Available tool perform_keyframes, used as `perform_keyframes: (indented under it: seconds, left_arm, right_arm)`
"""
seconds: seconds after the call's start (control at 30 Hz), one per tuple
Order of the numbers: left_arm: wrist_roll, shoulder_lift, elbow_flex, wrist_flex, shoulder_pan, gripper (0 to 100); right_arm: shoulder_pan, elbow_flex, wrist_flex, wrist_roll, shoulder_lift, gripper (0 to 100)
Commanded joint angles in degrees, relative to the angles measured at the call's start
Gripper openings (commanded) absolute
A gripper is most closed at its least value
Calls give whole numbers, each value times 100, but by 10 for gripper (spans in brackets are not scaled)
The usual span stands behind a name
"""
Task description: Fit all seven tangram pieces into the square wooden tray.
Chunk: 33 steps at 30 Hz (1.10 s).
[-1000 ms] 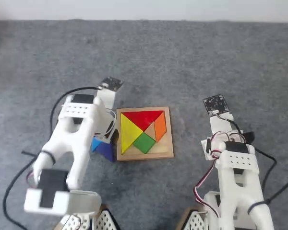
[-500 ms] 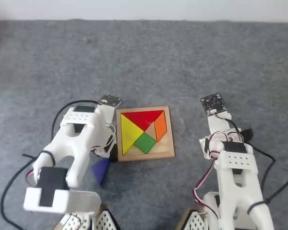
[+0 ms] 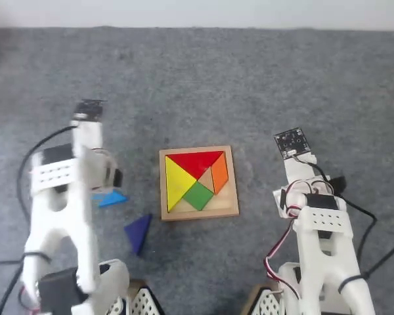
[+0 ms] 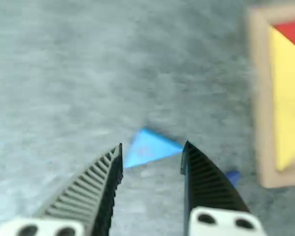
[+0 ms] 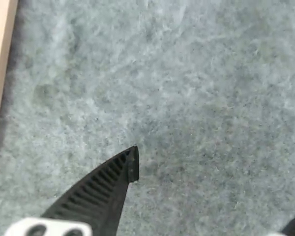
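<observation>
Light blue triangle [image 3: 111,198] lies flat, long axis toward the tray [image 3: 198,214].

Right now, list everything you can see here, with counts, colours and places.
tray: one, wooden, mid-carpet
red triangle: one, red, tray's far side
yellow triangle: one, yellow, tray, toward left arm
green square: one, green, tray's near side
orange piece: one, orange, tray, toward right arm
light blue triangle: one, on carpet, between left fingers
dark blue triangle: one, on carpet, off tray's near corner
carpet: one, grey, under everything
left fingers: two, black, open
right fingers: two, black, open over carpet
</observation>
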Motion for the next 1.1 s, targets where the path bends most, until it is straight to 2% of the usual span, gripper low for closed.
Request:
perform_keyframes:
  seconds: [0.0, 0.4, 0.83, 1.07]
  left_arm:
    - [-167, -123, -171, 105, -299, 197]
    - [185, 2136, -374, 62, 9, 239]
    - [176, 2356, -532, -1073, 123, 235]
    - [-88, 2312, -514, -1116, 422, 111]
  right_arm:
    - [-40, -26, -66, 62, -75, 504]
    - [-48, -26, -66, 70, -84, 504]
    - [-48, -26, -66, 70, -84, 504]
    - [-48, -26, -75, 70, -84, 504]
